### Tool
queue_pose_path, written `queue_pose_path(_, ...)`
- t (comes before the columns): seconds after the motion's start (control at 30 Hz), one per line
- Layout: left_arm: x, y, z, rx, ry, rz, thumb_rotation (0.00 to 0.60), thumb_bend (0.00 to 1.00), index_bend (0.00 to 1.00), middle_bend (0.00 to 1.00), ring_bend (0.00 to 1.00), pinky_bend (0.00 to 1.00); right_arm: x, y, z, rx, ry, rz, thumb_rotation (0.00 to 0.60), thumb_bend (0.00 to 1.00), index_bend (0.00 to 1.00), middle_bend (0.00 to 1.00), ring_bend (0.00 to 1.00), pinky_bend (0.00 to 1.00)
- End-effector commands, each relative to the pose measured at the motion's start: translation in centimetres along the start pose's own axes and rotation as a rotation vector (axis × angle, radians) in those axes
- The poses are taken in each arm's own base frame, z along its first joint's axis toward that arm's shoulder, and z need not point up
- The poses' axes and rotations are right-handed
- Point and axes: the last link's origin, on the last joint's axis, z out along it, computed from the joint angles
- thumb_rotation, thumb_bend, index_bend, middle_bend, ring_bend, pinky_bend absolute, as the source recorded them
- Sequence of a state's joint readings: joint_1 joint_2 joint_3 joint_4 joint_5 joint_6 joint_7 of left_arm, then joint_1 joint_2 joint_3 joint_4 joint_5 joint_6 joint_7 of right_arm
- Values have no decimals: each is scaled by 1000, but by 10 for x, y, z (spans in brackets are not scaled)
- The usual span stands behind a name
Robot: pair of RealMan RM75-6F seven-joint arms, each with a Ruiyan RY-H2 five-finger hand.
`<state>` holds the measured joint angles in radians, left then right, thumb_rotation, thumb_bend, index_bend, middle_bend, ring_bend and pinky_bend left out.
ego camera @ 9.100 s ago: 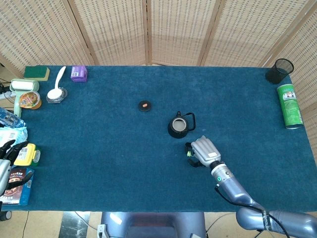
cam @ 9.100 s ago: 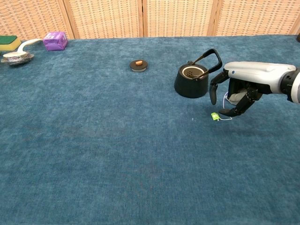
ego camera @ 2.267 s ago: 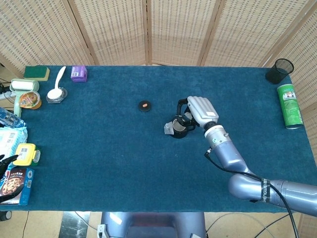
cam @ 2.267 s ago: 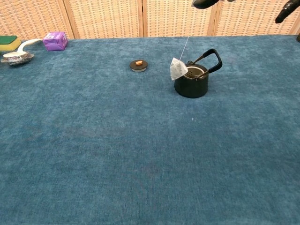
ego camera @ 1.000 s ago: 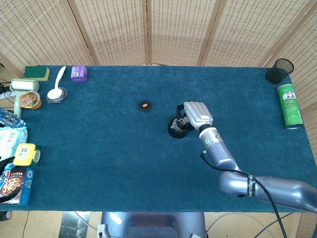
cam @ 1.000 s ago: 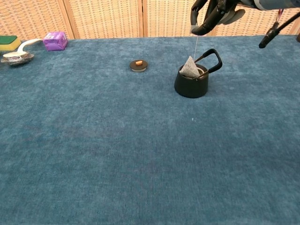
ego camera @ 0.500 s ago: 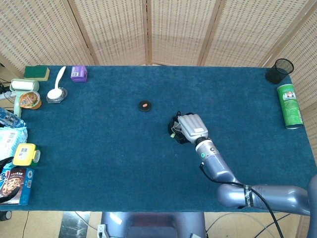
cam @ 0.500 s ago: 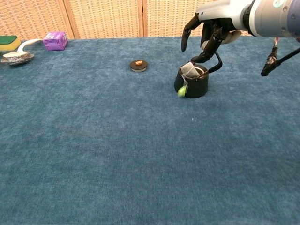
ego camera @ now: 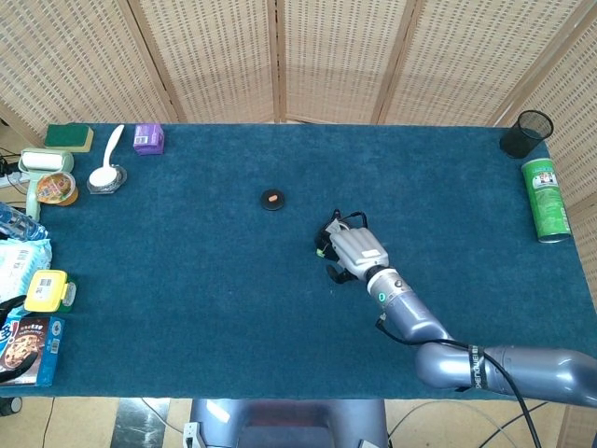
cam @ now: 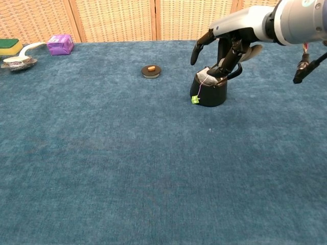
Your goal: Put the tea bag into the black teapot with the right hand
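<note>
Head view: I see my right hand [ego camera: 359, 250] covering the black teapot [ego camera: 333, 238], finger state I cannot tell; lid [ego camera: 271, 200] lies apart, left of teapot | Chest view: fingers [cam: 197, 51] spread, hanging above the teapot [cam: 209, 91]; tea bag [cam: 206, 75] sits in its mouth, green tag [cam: 194, 100] hanging down its front

Far right of the robot hand [ego camera: 358, 251]: green can [ego camera: 546, 199], black mesh cup [ego camera: 526, 133]. Up-left: small round lid [ego camera: 272, 200]. Far left: purple box [ego camera: 148, 138], white spoon [ego camera: 108, 157].

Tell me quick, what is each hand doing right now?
Left hand: at the left edge, open over the cookie box.
Right hand: over the black teapot, fingers apart, holding nothing.
</note>
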<state>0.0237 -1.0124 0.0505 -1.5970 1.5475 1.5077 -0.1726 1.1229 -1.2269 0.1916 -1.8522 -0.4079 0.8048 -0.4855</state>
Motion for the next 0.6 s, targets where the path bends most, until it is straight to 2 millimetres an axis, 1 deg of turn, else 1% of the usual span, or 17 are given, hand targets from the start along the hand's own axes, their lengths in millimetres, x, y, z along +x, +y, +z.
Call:
queue_pose_path(0.03, 0, 0, 0, 0, -2, 1, 600, 266, 124, 205, 79, 151, 8, 0, 0, -3, -60, 18, 600, 615, 202, 1000, 1000, 1000)
queue_pose_path(0.23, -1, -1, 0, 4, -3, 1, 600, 265, 124, 205, 79, 151, 15, 2, 3, -23, -102, 13, 600, 699, 139, 1000, 1000, 1000)
queue_pose_path(0.47, -2, -1, 2, 5, -7, 2, 600, 265, 124, 205, 79, 151, 17, 8, 9, -58, -131, 8, 600, 720, 75, 1000, 1000, 1000)
queue_pose_path(0.6, -2, -1, 2, 8, -10, 3, 600, 266, 123, 205, 78, 151, 16, 8, 13, -71, -147, -6, 600, 731, 71, 1000, 1000, 1000)
